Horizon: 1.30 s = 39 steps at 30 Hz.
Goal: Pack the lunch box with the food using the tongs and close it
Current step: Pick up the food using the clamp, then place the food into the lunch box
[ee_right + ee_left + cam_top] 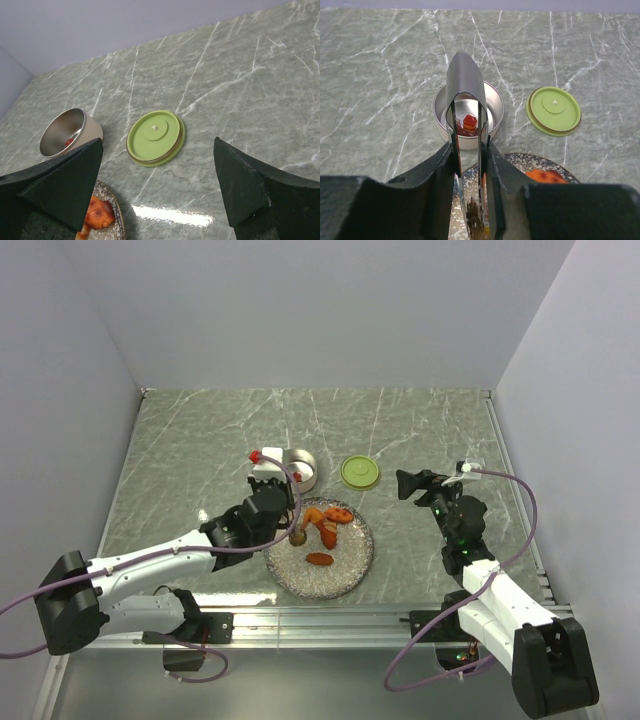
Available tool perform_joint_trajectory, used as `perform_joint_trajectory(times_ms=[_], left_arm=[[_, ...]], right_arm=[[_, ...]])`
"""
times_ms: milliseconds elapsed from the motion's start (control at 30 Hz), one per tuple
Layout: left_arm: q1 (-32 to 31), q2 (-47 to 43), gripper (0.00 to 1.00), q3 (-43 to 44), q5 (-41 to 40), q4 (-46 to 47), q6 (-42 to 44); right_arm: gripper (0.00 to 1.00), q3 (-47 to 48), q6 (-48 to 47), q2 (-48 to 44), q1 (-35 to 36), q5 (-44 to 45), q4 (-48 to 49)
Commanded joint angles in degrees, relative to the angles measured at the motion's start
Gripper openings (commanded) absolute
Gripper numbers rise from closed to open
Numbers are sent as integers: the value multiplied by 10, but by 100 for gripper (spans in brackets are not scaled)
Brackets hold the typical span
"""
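My left gripper (281, 512) (469, 151) is shut on the tongs (465, 80), whose looped end points up and away. The tong tips are squeezed on a dark brown piece (298, 536) (474, 220) over the speckled plate's (352, 568) left rim. The steel lunch box (301, 470) (491, 107) stands just beyond, open, with a red piece (469, 121) inside. More orange food (338, 514) lies on the plate. The green lid (360, 472) (155, 136) lies flat to the right of the box. My right gripper (414, 483) (158, 141) hangs open and empty, to the right of the lid.
The plate (111, 210) shows in the right wrist view's lower left with an orange chunk (97, 212). The lunch box (67, 132) sits left of the lid there. Grey walls enclose the marble table (200, 440) on three sides.
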Motion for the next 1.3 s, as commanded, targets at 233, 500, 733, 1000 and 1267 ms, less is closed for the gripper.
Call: perform_joint_trajectory(times_ms=[233,500,733,1000,1267], left_arm=[[68,1,11,64,79,45,65],[120,32,11,132,137,53,101],[155,71,12,196,190,54,115],[205,137,12,265,230,49,120],[240,186,13,312,264,55,120]], right_arm=[[98,14,0,-18,2,8,16],[98,8,3,-28,0,15,9],[98,-1,5,-40,1,22,2],[98,-8,9,-49,2,29,-2],[98,-14,11,-55,1,32,-4]])
